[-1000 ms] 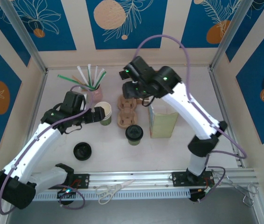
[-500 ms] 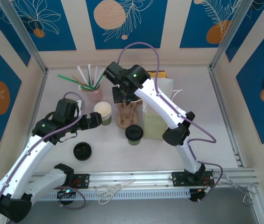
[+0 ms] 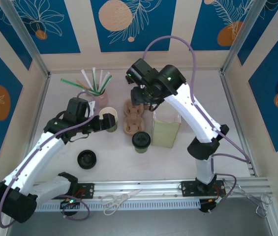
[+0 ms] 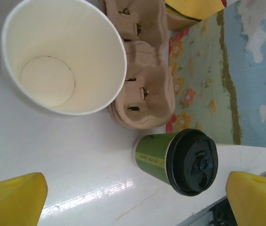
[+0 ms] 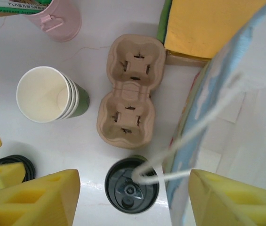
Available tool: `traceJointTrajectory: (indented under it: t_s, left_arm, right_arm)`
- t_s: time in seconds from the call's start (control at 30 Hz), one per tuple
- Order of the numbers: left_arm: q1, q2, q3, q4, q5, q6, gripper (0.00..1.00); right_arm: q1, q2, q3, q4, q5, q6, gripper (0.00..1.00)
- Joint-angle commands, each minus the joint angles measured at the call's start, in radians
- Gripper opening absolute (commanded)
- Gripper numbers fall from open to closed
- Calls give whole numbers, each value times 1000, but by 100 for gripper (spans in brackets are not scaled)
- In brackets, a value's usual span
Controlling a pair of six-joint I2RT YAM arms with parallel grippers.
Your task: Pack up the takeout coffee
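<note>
The takeout coffee (image 3: 141, 141) stands lidded and upright on the surface (image 3: 114, 167), outside any container; packing is judged not yet begun, with both grasp and placement outstanding. At its 12 o'clock, just beside it, lies an empty pulp cup carrier (image 3: 133, 117); at 3 o'clock a paper bag (image 3: 167, 129) stands open. At 10 o'clock sits a stack of lidless cups (image 3: 109, 118), and at 8 o'clock a loose black lid (image 3: 86, 159). The left hand (image 3: 105, 122), by the stack, is spread wide and empty. The right hand (image 5: 135, 197) hovers above the coffee, partly open and empty; the bag's string handle (image 5: 180, 141) crosses that approach.
</note>
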Motion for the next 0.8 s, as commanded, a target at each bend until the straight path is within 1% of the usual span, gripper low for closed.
traceJointTrajectory:
  t_s: [0.0,0.03,0.07,0.13,0.17,0.27,0.33,0.43,0.53,0.67,0.77]
  left_arm:
    - [-19,24,58,59,54,-13,96]
    - [-25,34,70,61,57,-11,96]
    - [-32,46,90,64,59,-9,95]
    - [-50,73,123,76,67,-9,94]
    - [-63,90,144,86,74,-9,92]
    - [-103,150,231,99,85,3,91]
    - [-129,201,298,104,90,15,89]
    - [-165,279,397,115,102,35,86]
    - [-196,351,491,112,118,65,83]
    - [-233,421,583,103,125,106,80]
    - [-246,461,628,106,131,123,77]
  right_arm:
    - [1,-65,-38,-33,1,0,64]
    - [3,-79,-43,-33,-4,1,65]
    - [3,-93,-50,-33,-5,5,71]
    - [0,-117,-60,-41,2,18,71]
    - [-3,-131,-66,-45,8,25,70]
    - [-29,-176,-88,-74,27,59,65]
    - [-58,-214,-117,-85,30,74,64]
    - [-116,-289,-189,-93,33,91,64]
    - [-191,-378,-283,-64,2,86,64]
    - [-307,-473,-397,-10,-79,56,64]
    - [-369,-508,-454,22,-131,33,64]
